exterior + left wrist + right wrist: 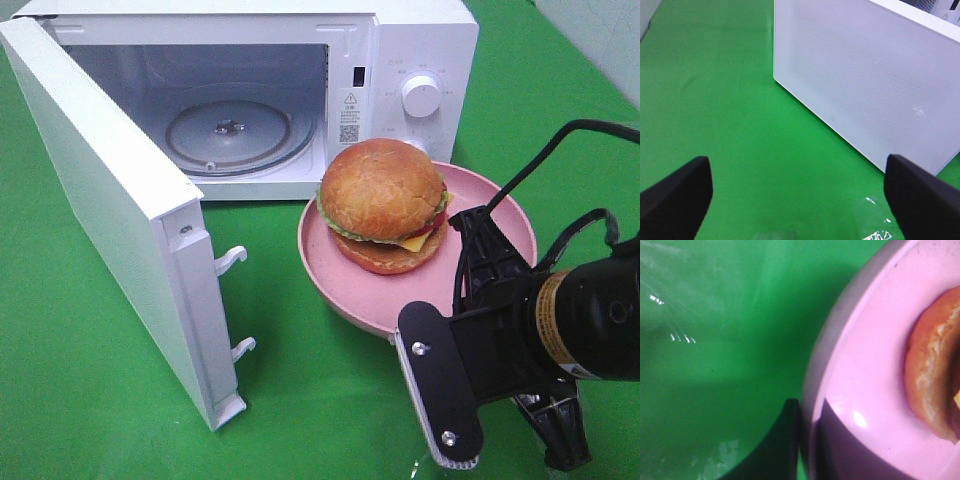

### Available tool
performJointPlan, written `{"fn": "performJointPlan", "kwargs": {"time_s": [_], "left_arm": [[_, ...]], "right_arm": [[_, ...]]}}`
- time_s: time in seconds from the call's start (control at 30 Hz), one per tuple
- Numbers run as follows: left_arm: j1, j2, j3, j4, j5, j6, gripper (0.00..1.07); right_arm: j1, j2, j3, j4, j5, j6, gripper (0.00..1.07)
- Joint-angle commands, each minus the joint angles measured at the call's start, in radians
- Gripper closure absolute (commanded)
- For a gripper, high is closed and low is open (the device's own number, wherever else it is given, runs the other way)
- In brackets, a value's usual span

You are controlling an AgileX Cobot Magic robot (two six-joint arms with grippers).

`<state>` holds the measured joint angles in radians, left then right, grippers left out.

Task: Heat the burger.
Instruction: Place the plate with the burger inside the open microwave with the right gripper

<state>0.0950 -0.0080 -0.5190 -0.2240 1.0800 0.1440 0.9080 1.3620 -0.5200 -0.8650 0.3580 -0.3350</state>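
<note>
Burger (383, 195), round, glossy golden-brown bun with green lettuce, yellow cheese slice and red tomato, is sitting on a round pink plate (340, 270), offset toward 11 o'clock of the plate's centre. The plate is held up above green cloth (80, 400) just in front of a white box-shaped microwave (420, 40), at about 5 o'clock from the oven cavity and below the round white dial (421, 95). The white microwave door (100, 200) is standing swung open on the 9 o'clock side of the cavity, its free edge with two white latch hooks (232, 260) pointing toward 6 o'clock. A clear glass turntable (235, 135) is lying inside the cavity with nothing on it. The black right arm (590, 325) is reaching in from 4 o'clock of the plate. In the right wrist view the right gripper (806, 407) is pinching the plate's rim, jaws pressed close, with one dark finger (782, 445) lying against the outside of the rim and the other (845, 455) inside it; the plate is off the cloth. The left gripper (800, 200) is hanging over bare green cloth, jaws spread wide with nothing between them, facing the outer face of the door.
</note>
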Motion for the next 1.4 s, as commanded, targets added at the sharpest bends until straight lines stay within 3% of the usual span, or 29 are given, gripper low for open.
{"fn": "performJointPlan", "kwargs": {"time_s": [0.03, 0.17, 0.27, 0.4, 0.67, 0.8, 0.97, 1.4], "left_arm": [[0.003, -0.012, 0.003, -0.010, -0.009, -0.001, 0.22], [0.003, -0.012, 0.003, -0.010, -0.009, -0.001, 0.22], [0.003, -0.012, 0.003, -0.010, -0.009, -0.001, 0.22], [0.003, -0.012, 0.003, -0.010, -0.009, -0.001, 0.22], [0.003, -0.012, 0.003, -0.010, -0.009, -0.001, 0.22], [0.003, -0.012, 0.003, -0.010, -0.009, -0.001, 0.22], [0.003, -0.012, 0.003, -0.010, -0.009, -0.001, 0.22], [0.003, -0.012, 0.003, -0.010, -0.009, -0.001, 0.22]], "right_arm": [[-0.024, -0.011, -0.004, -0.004, -0.044, -0.062, 1.06], [-0.105, -0.011, -0.004, 0.126, -0.116, -0.310, 1.06], [-0.118, -0.011, -0.004, 0.147, -0.122, -0.347, 1.06], [-0.188, -0.011, -0.004, 0.294, -0.169, -0.560, 1.07], [-0.247, -0.011, -0.004, 0.442, -0.203, -0.777, 1.07], [-0.297, -0.011, -0.009, 0.596, -0.230, -1.066, 1.07], [-0.316, -0.011, -0.024, 0.712, -0.219, -1.207, 1.07], [-0.321, -0.011, -0.059, 0.735, -0.188, -1.220, 1.07]]}}
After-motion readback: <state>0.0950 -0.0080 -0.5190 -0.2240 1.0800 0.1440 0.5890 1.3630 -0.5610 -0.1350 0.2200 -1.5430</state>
